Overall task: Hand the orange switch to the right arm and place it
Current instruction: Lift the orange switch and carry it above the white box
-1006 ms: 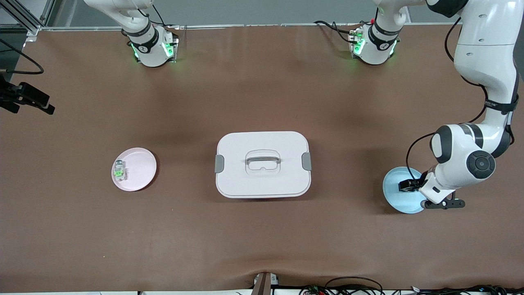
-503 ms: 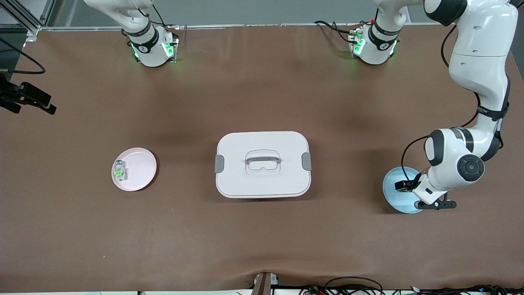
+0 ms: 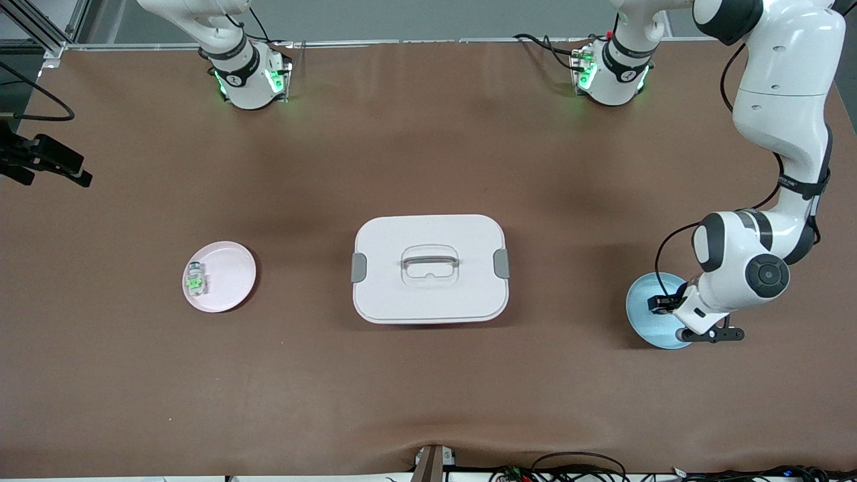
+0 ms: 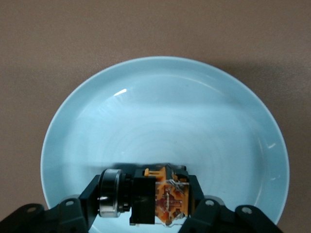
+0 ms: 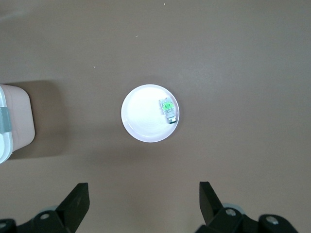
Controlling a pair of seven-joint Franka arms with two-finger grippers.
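Your main risk is the lift: the switch point(image 4: 163, 201) lies in the blue plate point(image 4: 165, 107) toward the left arm's end of the worktop point(image 3: 428, 402), with the left claw point(image 4: 150, 204) clenched on it. If the pinch sits on an edge or on the round metal end and not on the flat sides, the switch could twist or slip out as you raise it. The fingers point(image 4: 85, 204) also reach down near the plate's surface, so a slanted pull might drag or tip the plate. The wrist view cuts off the lower part of the grip, so I can't say how squarely it is seated.

The handover comes later, and there must be free surface for the right claw point(image 5: 141, 204) to take; a poor hold now would make that harder.

The left arm reaches out from its base, bends at the elbow and points its wrist steeply down onto the plate. The right arm waits high with its claw released, over the worktop near the pink plate point(image 5: 146, 116), which holds 1 green block point(image 5: 168, 109). The white box point(image 3: 429, 268) sits between the 2 plates.
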